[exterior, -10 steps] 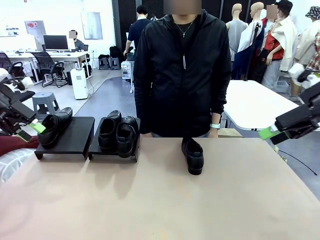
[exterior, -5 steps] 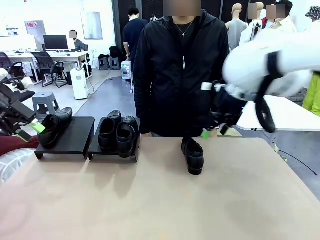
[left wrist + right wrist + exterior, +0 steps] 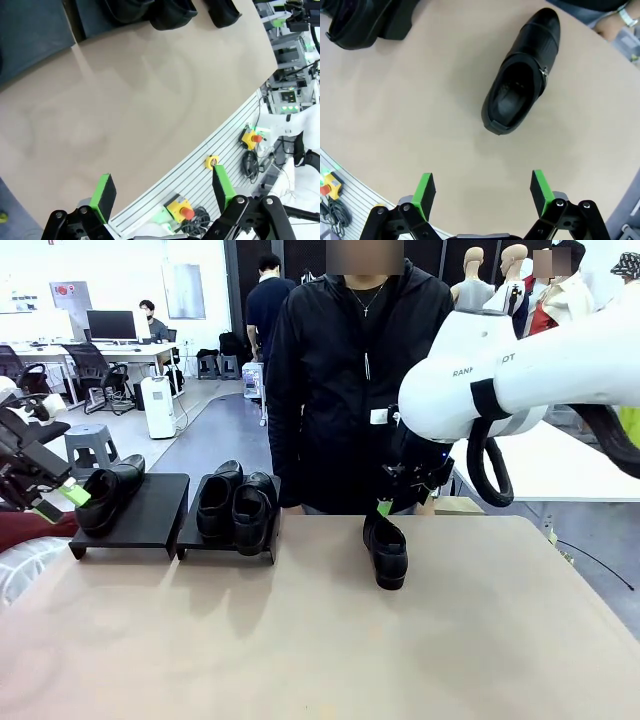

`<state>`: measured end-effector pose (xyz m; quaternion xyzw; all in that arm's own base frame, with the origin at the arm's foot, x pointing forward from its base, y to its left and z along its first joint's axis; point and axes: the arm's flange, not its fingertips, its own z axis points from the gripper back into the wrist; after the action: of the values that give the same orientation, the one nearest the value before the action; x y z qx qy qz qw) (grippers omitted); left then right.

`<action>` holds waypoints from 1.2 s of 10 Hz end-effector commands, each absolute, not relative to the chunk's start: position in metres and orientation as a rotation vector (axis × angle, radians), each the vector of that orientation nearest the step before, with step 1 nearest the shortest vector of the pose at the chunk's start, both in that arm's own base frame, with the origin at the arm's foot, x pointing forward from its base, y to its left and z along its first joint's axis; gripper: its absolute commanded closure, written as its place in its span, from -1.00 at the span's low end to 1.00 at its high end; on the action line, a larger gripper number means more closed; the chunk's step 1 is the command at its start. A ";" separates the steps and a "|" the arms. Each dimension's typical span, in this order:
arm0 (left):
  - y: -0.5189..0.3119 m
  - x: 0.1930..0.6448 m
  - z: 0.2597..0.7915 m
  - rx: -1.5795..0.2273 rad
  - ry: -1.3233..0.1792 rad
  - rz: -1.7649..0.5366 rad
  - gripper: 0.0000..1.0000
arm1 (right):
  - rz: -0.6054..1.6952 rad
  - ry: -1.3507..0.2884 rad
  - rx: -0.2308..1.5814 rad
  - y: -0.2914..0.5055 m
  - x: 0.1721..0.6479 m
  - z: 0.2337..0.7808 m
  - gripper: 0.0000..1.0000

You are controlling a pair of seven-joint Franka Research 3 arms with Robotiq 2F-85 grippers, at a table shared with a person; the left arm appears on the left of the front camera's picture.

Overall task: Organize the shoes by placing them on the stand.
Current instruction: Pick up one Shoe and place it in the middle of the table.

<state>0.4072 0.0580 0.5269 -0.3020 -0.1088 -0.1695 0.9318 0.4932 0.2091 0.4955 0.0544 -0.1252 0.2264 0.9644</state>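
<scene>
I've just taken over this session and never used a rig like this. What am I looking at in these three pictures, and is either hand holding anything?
Two white robot arms share a table with a person standing opposite. The front picture comes from a camera between the arms; the other two look down from each wrist. The stand already carries three shoes; one shoe lies on the table. The right hand, open and empty, hovers above that shoe. The left hand, also open and empty, sits at the table's left side beside the stand's outer shoe.

Behind my table (image 3: 320, 640), bright open workroom: grey floor (image 3: 200, 435), white desk with monitor (image 3: 111, 324), black office chairs (image 3: 95, 368), grey stool (image 3: 92, 445), white side table (image 3: 520, 455).
</scene>
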 end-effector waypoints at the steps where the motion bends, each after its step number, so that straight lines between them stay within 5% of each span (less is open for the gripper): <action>1: 0.061 0.404 0.526 -0.615 -0.220 -0.363 -1.00 | 0.465 -0.252 0.110 0.214 0.491 0.495 -1.00; 6: 0.061 0.404 0.526 -0.615 -0.220 -0.363 -1.00 | 0.287 -0.120 0.010 0.289 0.584 0.440 -1.00; 12: 0.061 0.404 0.526 -0.615 -0.220 -0.363 -1.00 | 0.066 0.026 0.026 0.291 0.632 0.370 -1.00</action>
<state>0.4071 0.0581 0.5271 -0.3023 -0.1085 -0.1697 0.9317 0.6227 0.2869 0.3652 0.0141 -0.0017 0.0789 0.9968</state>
